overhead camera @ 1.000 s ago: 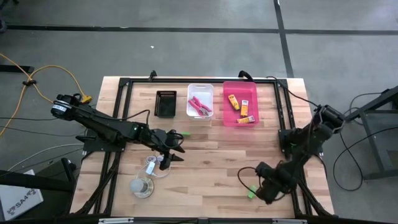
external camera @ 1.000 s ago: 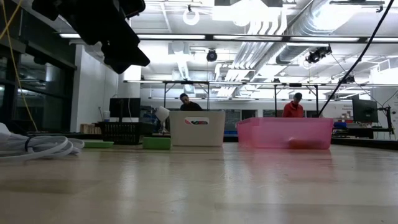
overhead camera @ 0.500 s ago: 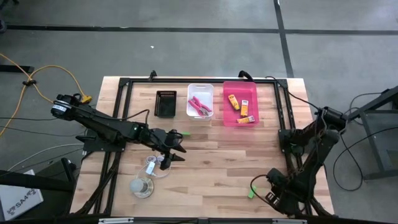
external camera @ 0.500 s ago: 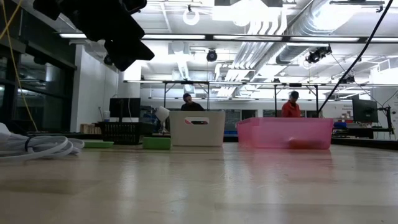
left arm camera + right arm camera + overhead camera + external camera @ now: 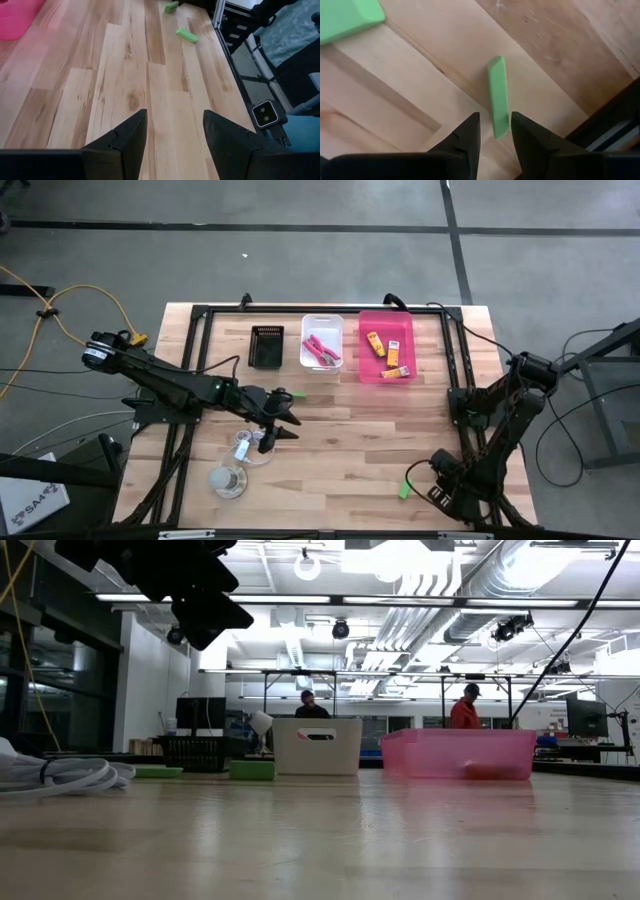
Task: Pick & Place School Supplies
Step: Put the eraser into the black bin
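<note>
Green piece (image 5: 498, 95): found lying flat on the wooden table (image 5: 340, 440), well apart from the pink bin (image 5: 365, 376), out by the table edge opposite that bin. Seen as a slim, straight bar with rounded ends and a smooth face.

Right gripper (image 5: 493, 120): found low over the piece, fingers parted a little and holding nothing, one end of the bar just reaching into the gap between the tips. Contact with the bar cannot be told.

Second green piece (image 5: 347, 17): noted near the first, a little apart and clear of the fingers.

Left gripper (image 5: 175, 135): found waiting over mid-table, nearer the pink bin than the right gripper, fingers apart and empty.

Handling, as a judgement: likely very light and stiff, probably hard plastic or rubber, not fragile. Smooth surface and low profile liable to slip or skid along the wood if nudged by one finger first. Best taken across the narrow width, near the middle of the length, fingers straddling both long sides and set down close to the table. A hold at the end likely to let the bar pivot or flick out.
</note>
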